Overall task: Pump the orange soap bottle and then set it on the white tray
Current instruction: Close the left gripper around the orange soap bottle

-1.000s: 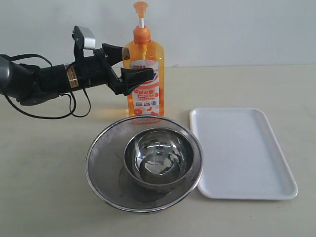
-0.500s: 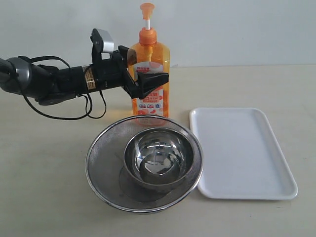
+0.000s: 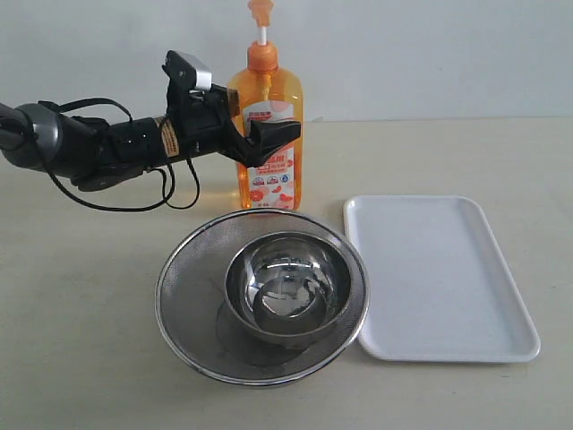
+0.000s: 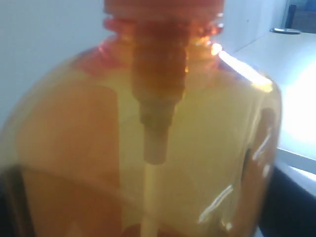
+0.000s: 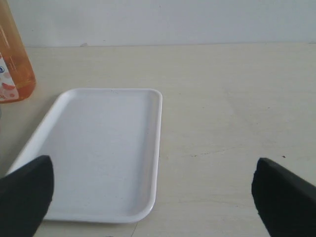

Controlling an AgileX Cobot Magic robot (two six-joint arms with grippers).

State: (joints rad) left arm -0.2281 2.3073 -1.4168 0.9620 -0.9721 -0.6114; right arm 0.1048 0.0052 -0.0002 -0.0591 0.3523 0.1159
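While it stands upright | orange soap bottle point(image 3: 269, 175) | translucent, white-stemmed, red-and-white labelled

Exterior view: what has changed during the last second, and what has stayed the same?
The left end effector advanced further around the orange soap bottle, with fingers on both sides of its body; whether they already press it, I cannot tell. The bottle shifted slightly toward the tray side. The white tray, the mesh strainer and the steel bowl stayed in place.
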